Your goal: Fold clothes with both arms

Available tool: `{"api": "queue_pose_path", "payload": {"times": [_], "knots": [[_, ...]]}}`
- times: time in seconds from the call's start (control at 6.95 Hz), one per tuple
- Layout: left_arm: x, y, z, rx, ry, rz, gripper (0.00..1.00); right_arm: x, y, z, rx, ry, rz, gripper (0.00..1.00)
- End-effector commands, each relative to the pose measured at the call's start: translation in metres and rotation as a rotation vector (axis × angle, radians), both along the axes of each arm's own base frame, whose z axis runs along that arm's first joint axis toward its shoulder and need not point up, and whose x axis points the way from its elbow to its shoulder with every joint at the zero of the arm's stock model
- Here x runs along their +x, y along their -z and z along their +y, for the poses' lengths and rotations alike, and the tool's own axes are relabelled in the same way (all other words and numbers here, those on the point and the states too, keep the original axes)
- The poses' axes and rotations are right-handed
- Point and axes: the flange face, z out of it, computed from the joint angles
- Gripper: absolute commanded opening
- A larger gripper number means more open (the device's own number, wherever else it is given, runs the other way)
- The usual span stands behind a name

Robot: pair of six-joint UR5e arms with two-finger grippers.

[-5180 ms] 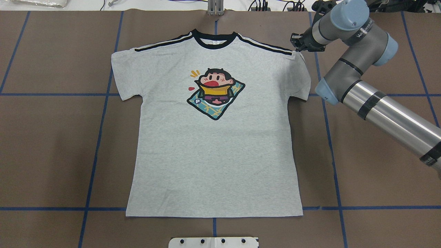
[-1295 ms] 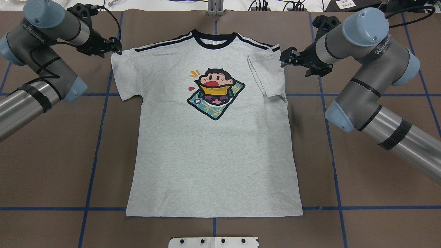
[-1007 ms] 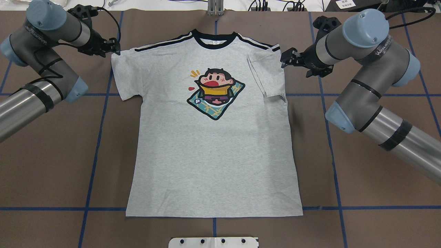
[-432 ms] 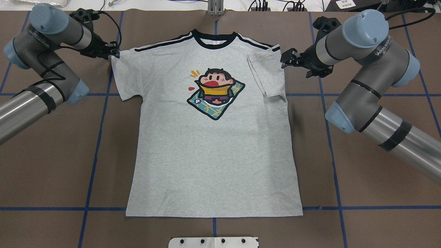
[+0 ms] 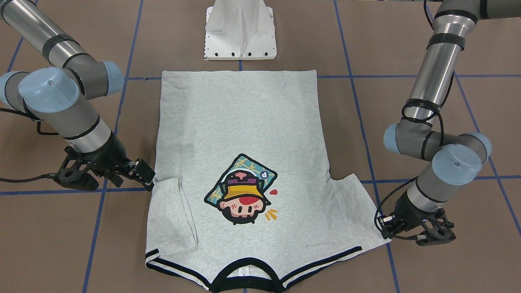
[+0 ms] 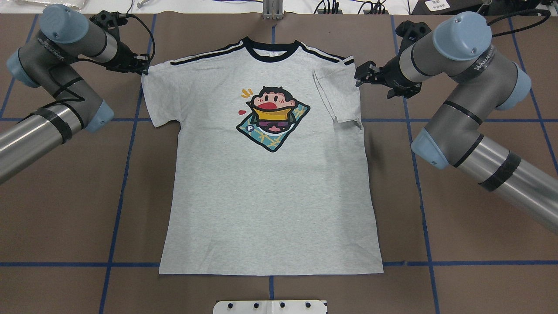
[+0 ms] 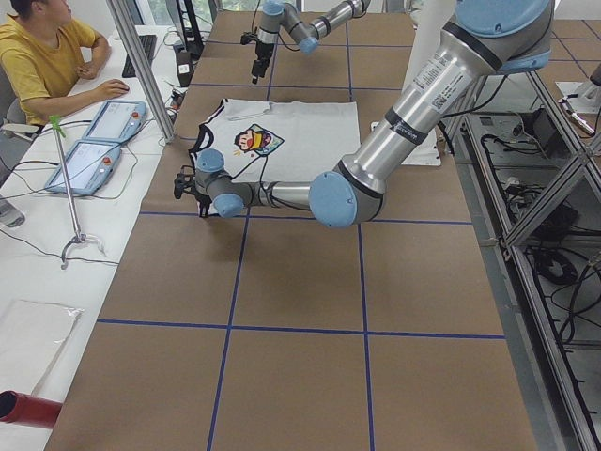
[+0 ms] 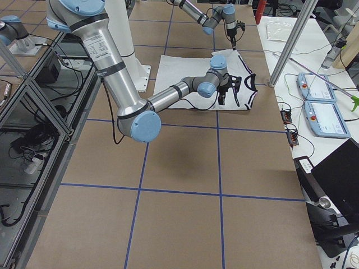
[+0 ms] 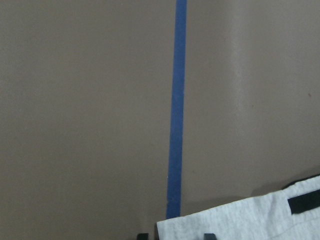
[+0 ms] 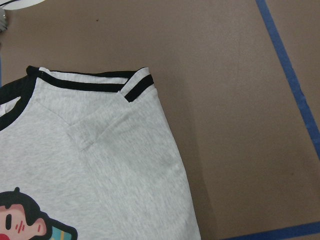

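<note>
Around: white pedestal at hem; blue-taped brown table.
Left gripper: closing — straddling T-shirt sleeve corner.
Right gripper: spread — beside folded-in sleeve.

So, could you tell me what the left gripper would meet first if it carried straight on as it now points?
Probably the T-shirt: the left gripper points at the unfolded sleeve's shoulder corner, which sits between its closing jaws; height above the cloth is unclear.
</note>
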Motion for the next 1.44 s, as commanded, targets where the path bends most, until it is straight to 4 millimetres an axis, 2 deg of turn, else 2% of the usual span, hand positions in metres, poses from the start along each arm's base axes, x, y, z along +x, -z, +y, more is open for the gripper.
{"api": "queue_pose_path", "payload": {"times": [0.0,0.29,0.58,0.72,0.86,1.01,1.15,1.29], "knots": [[0.001,0.003,0.0,0.003,-0.003,0.002,0.0,-0.001,-0.001,0.0,-0.001,0.001,0.001,1.0],[0.005,0.039,-0.005,0.041,-0.002,0.035,0.0,-0.001,0.002,0.0,0.002,0.002,-0.003,1.0],[0.012,0.093,-0.014,0.067,0.009,0.07,0.0,0.0,0.002,0.0,0.001,0.003,-0.004,1.0],[0.034,0.127,-0.013,0.044,0.02,0.108,0.0,0.0,0.002,0.0,0.0,0.004,-0.005,1.0],[0.073,0.155,-0.002,0.013,0.017,0.113,0.0,0.001,0.002,0.0,0.0,0.003,-0.005,1.0],[0.1,0.183,-0.001,0.019,0.077,0.054,0.0,0.001,0.002,0.0,0.0,0.004,-0.006,1.0],[0.121,0.184,0.011,0.003,0.083,0.051,0.0,0.001,0.001,0.0,-0.001,0.004,-0.005,1.0],[0.133,0.184,0.017,0.017,0.103,0.037,0.0,0.001,0.001,0.0,-0.001,0.004,-0.005,1.0]]}}
